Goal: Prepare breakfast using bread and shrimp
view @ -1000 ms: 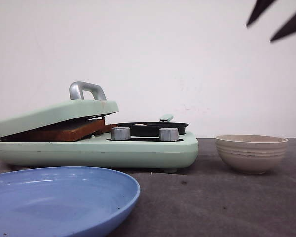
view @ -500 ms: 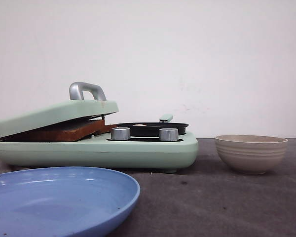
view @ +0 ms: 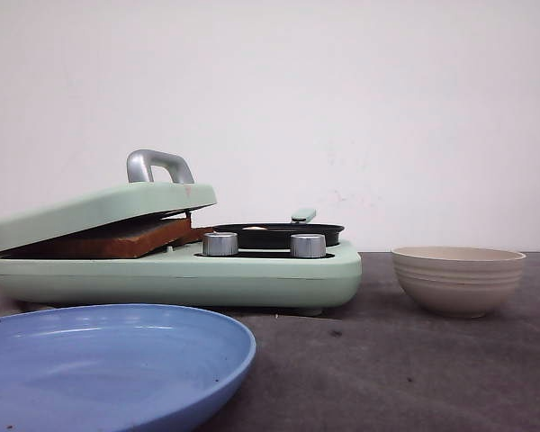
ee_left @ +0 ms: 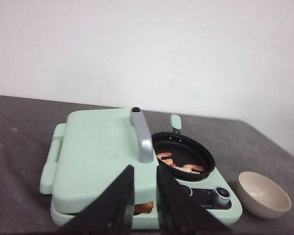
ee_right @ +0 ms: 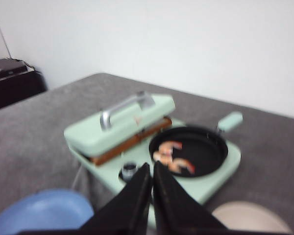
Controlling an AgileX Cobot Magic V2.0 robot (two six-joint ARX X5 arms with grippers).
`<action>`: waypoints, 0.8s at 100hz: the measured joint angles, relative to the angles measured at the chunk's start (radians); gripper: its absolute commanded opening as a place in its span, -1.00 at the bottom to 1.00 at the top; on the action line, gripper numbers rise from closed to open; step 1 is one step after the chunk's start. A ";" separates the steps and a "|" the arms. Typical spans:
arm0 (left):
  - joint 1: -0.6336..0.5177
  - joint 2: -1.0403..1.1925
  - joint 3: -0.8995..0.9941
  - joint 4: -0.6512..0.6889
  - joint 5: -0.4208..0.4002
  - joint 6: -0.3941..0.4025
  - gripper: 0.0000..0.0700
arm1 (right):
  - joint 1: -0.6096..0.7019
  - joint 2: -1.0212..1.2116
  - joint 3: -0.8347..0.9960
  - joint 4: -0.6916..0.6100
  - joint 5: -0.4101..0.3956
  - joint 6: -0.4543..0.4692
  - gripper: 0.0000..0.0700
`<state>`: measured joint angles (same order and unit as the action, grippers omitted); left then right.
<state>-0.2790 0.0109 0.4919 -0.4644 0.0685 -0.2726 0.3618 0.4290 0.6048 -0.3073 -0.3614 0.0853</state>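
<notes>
The bread (view: 117,239) lies toasted brown in the mint-green breakfast maker (view: 252,274), with the lid (view: 99,209) resting tilted on it. It also shows under the lid in the left wrist view (ee_left: 143,208) and the right wrist view (ee_right: 130,142). Shrimp (ee_left: 179,165) lie in the black pan (view: 279,234) on the maker's right side, and they also show in the right wrist view (ee_right: 171,154). My left gripper (ee_left: 144,169) is narrowly open and empty, above and in front of the maker. My right gripper (ee_right: 152,165) is shut and empty, high above the table. Neither shows in the front view.
A blue plate (view: 108,360) sits at the front left of the dark table. A beige bowl (view: 457,279) stands right of the maker. The lid's metal handle (view: 157,165) sticks up. Two knobs (view: 220,244) face the front.
The right gripper's dark fingers, at the top right of the front view a second ago, have gone out of that view. The maker, plate and bowl have not moved.
</notes>
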 measured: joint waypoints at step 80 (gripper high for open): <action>0.000 -0.005 -0.026 -0.072 -0.066 -0.103 -1.00 | 0.003 -0.386 -0.430 -0.087 0.077 0.106 -0.99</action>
<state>-0.2790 0.0063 0.4664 -0.5369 0.0021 -0.3752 0.3653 0.0433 0.1749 -0.3939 -0.2840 0.1909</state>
